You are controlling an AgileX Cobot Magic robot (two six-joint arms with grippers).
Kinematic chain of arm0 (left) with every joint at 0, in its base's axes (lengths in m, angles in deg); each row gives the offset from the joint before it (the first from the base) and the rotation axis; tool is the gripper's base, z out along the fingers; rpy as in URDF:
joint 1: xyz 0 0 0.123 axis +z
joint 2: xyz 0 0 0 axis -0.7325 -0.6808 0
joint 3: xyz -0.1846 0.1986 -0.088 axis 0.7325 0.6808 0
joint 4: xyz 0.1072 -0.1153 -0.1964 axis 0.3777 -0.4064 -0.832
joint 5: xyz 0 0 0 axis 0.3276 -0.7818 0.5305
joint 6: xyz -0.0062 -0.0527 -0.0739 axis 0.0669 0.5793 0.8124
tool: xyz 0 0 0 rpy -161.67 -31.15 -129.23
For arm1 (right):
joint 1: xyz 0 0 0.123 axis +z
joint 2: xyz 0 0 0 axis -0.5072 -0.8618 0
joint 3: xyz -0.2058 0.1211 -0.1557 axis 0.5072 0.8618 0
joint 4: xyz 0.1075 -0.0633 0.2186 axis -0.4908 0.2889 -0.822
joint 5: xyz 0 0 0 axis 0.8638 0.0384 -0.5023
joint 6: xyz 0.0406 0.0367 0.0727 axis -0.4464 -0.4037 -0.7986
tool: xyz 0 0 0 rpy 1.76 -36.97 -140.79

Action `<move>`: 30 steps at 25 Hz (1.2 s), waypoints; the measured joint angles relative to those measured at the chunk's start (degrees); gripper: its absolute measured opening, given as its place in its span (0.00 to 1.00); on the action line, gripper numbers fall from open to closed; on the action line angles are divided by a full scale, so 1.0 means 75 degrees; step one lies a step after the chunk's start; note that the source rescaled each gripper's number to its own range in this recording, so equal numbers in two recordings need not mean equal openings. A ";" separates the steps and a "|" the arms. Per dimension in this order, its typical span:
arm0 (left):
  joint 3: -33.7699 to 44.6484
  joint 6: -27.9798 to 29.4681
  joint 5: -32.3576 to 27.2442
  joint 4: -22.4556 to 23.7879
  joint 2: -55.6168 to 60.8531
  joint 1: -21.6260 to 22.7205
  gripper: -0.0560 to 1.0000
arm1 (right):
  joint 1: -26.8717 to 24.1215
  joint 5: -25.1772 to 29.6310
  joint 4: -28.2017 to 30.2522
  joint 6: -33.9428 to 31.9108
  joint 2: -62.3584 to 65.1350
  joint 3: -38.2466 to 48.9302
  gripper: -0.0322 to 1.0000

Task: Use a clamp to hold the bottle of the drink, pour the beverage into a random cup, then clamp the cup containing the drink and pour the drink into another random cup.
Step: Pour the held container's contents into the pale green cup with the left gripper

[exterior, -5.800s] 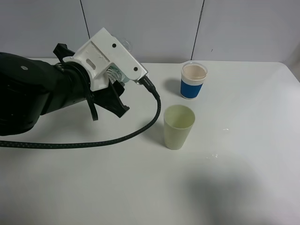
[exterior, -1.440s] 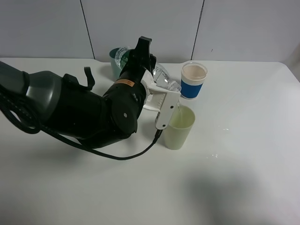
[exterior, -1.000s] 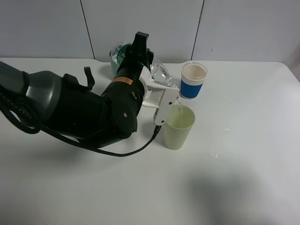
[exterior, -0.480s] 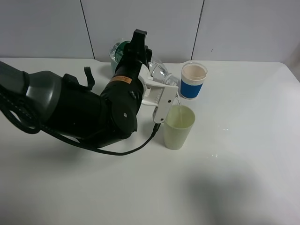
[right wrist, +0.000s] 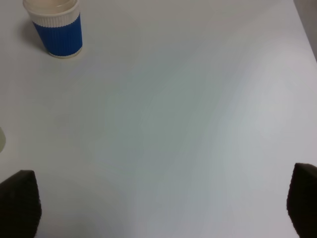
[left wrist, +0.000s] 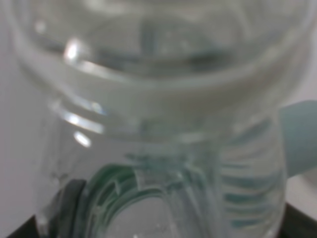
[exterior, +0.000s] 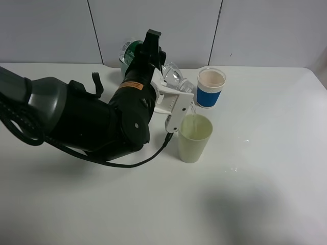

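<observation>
Pour's on. Your left clamp [exterior: 156, 65] has its jaws pinched tight on the bottle [exterior: 176, 79]: clear ribbed plastic, green label at the wall end, neck tipped down twd the right of the high view. The mouth sits just above the rim of the pale yellow-green cup [exterior: 194, 138], on the side nearest the arm. A thin thread of clear beverage [exterior: 193, 108] runs from it into the cup; can't tell the fill level from here.

That cup's upright on the desk [exterior: 265, 194], approx ctr of the scene. The white cup w/ the blue band [exterior: 210, 89] stands upright just behind it, nearer the wall; the two are close but apart.

Left wrist cam gives you mainly the bottle, blurred & filling most of the pic, w/ green print showing thru the plastic.

Right clamp [right wrist: 159, 203]: jaws spread wide, dark tips at opposite edges of its wrist view, only desk surface btw them. The blue-band cup sits well ahead of it.

A few drops [exterior: 247, 141] lie on the desk, off to the right of the yellow-green cup.
</observation>
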 joint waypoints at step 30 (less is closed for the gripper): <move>0.0000 -0.1052 0.0191 0.0514 0.0000 0.0000 0.08 | 0.0000 0.0000 0.0000 0.0000 0.0000 0.0000 1.00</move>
